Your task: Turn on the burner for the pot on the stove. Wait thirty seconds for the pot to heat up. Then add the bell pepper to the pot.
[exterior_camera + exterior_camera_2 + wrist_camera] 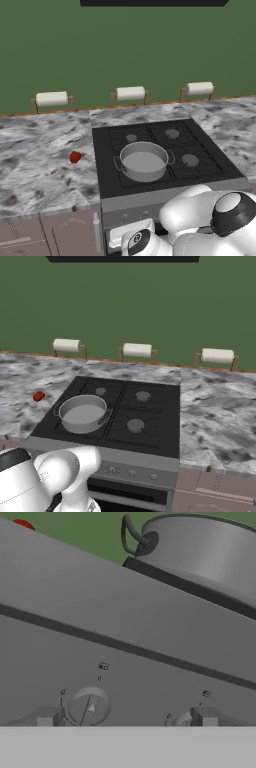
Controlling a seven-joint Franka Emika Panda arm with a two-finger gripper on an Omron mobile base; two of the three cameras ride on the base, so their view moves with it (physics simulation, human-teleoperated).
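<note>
The grey pot (144,161) (82,413) stands on the front left burner of the black stove (212,167) (155,428). On the marble counter left of the stove lies the small red bell pepper (75,157) (38,396). My arm is bent low in front of the stove. In the hand view my gripper (125,718) is open and close to the grey front panel. A round knob (89,706) sits between the fingertips, near the left one, and a second knob (181,718) is by the right one. The pot (210,552) and the pepper (22,524) show above the panel.
Three paper towel holders (51,99) (130,93) (199,89) stand along the green back wall. Marble counter (35,175) (220,411) runs on both sides of the stove. Brown drawers (45,235) sit under the left counter. A dark hood (152,2) hangs overhead.
</note>
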